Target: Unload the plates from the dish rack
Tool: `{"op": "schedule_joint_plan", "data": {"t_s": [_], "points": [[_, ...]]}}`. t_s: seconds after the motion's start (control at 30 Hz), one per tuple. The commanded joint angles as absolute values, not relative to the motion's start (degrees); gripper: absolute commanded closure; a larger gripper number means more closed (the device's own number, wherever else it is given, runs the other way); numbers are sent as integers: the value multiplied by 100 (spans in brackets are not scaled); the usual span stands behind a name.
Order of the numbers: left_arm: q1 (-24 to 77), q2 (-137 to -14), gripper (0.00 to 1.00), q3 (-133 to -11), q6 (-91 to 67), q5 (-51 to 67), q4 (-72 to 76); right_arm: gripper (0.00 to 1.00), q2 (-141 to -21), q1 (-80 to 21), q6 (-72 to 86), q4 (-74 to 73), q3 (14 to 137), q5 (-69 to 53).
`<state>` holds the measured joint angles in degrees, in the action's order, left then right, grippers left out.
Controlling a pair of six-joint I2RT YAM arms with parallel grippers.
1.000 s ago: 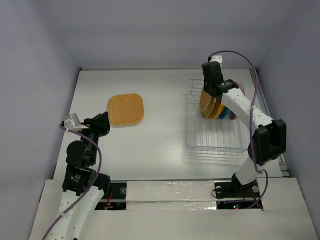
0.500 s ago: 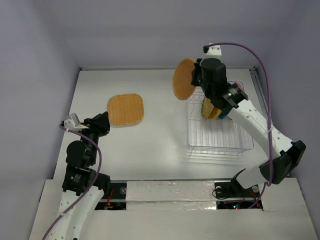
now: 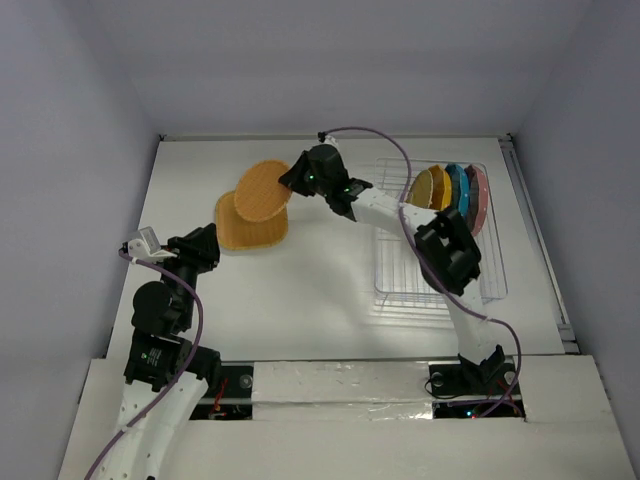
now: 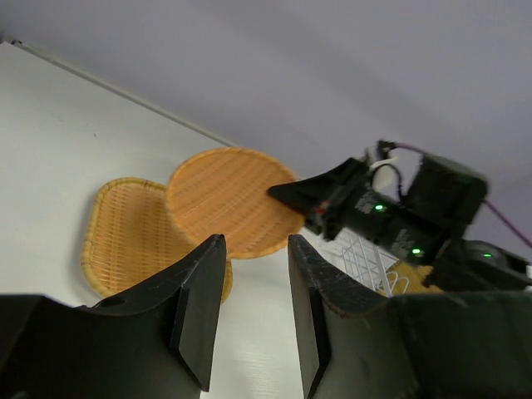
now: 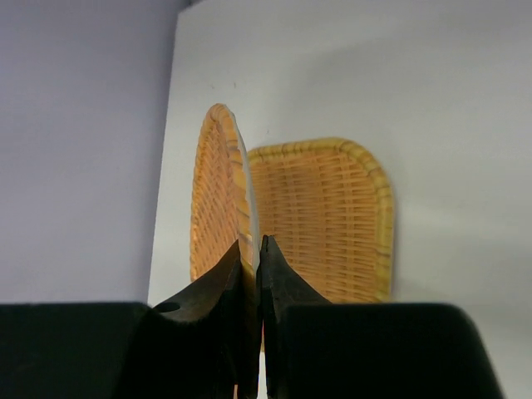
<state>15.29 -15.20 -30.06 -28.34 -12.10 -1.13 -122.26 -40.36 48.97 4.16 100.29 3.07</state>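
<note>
A: Where is the plate right now?

B: The right gripper point(image 5: 253, 253) is pinched narrow on the rim of the round woven plate point(image 3: 260, 190), reaching far across the table point(image 3: 330, 270) to its left side. The plate hangs tilted, partly over the rounded-square woven plate point(image 3: 240, 235), which lies flat there. I cannot tell whether its low edge touches the one below.

A: And the other arm?

B: The left gripper point(image 4: 254, 253) sits back near its base. Its jaws are parted a moderate way with nothing between them, and it points toward the 2 woven plates.

A: What worries you?

B: The hold is on 1 thin spot of the rim, so the plate can pivot between the fingers. If it is released at this steep angle, I judge it lands on edge, then rolls or slaps down and knocks the square plate askew.

A: Anything else?

B: The arm is stretched long, so control of the descent is probably coarse. Going too low would grind the rim into the lower plate. Set off-centre, the round one may rock on the raised border.

A: And the rack?

B: The dish rack point(image 3: 440, 285) holds 5 upright plates at its far end: the tan-yellow plate, the yellow-orange plate point(image 3: 428, 188), the dark grey plate, the blue plate point(image 3: 457, 188) and the pink plate point(image 3: 478, 195). They stand close together, so lifting 1 could drag its neighbour.
</note>
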Motion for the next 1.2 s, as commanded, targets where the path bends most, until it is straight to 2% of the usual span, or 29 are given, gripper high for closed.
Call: {"op": "schedule_joint_plan", "data": {"t_s": [0.0, 0.13, 0.2, 0.23, 0.33, 0.43, 0.57, 0.77, 0.83, 0.87, 1.03, 1.07, 1.1, 1.13, 1.17], "points": [[1503, -1494, 67, -3041, -2804, -1187, 149, 100, -12479, -4271, 5818, 1197, 10993, -150], [1503, -1468, 67, -3041, -2804, -1187, 158, 99, -13059, -4447, 5976, 1099, 11136, -167], [1503, -1450, 67, -3041, -2812, -1187, 158, 88, -13131, -4508, 6073, 1116, 11040, -123], [1503, -1450, 67, -3041, -2804, -1187, 158, 70, -13148, -4509, 6082, 1108, 10917, -62], [1503, -1433, 67, -3032, -2804, -1187, 167, 52, -13218, -4509, 6047, 854, 10863, -35], [1503, -1406, 66, -3032, -2812, -1187, 176, 40, -13420, -4509, 5907, 459, 11082, -157], [1503, -1397, 65, -3032, -2804, -1187, 167, 37, -13527, -4509, 5696, 97, 11224, -159], [1503, -1397, 65, -3032, -2812, -1187, 176, 10, -13088, -4509, 4853, -860, 11223, 710], [1503, -1397, 65, -3032, -2812, -1187, 184, 2, -12904, -4509, 4431, -1202, 11346, 1009], [1503, -1389, 65, -3024, -2804, -1187, 185, 2, -12833, -4509, 4299, -1274, 11381, 1002], [1503, -1389, 65, -3032, -2804, -1187, 176, 6, -12051, -4457, 3376, -1440, 11233, 1177], [1503, -1380, 65, -3032, -2804, -1187, 176, 11, -11911, -4456, 3279, -1563, 11154, 1282], [1503, -1371, 65, -3032, -2804, -1187, 176, 41, -11570, -4404, 3104, -1747, 11058, 1440], [1503, -1371, 65, -3032, -2812, -1187, 176, 41, -11332, -4403, 2998, -1732, 10857, 1659], [1503, -1362, 65, -3032, -2804, -1187, 167, 85, -11059, -4403, 2893, -1714, 10593, 2105]]}}
